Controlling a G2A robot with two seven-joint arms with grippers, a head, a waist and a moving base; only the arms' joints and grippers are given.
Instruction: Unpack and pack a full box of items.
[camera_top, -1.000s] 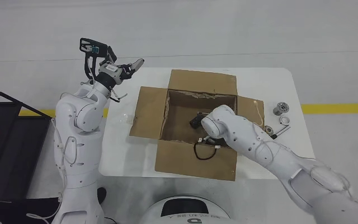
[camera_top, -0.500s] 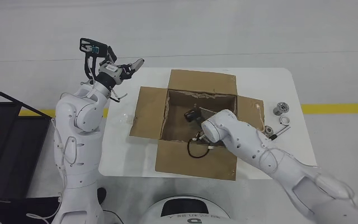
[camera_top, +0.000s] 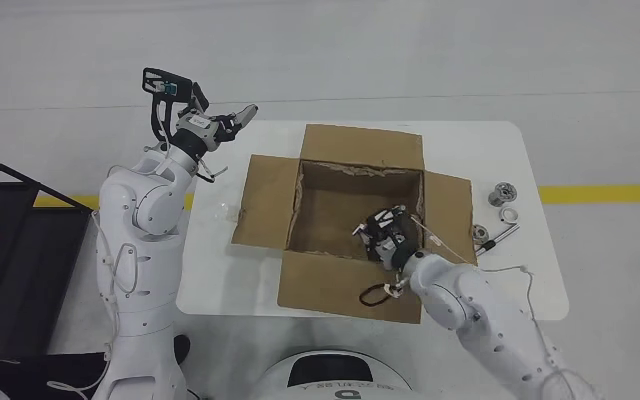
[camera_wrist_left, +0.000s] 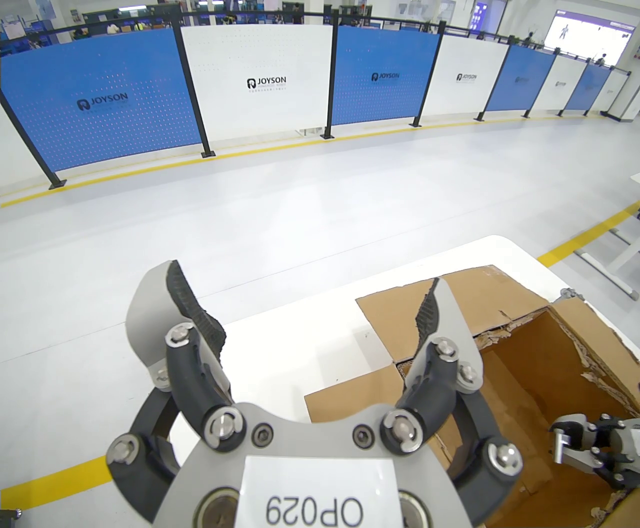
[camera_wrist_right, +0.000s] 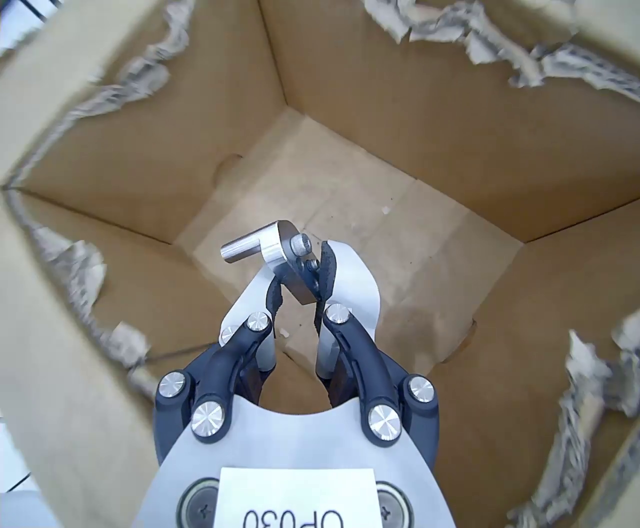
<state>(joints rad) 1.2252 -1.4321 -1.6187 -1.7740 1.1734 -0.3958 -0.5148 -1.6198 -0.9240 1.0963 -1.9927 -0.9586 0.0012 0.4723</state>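
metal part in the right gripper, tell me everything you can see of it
The metal part is a small, shiny silver piece: a flat, rounded block with a smooth round pin sticking out of one side and two small screw heads on its face. The right gripper clamps the block end, with the pin free. It hangs inside the cardboard box, above the floor, apparently touching nothing else.
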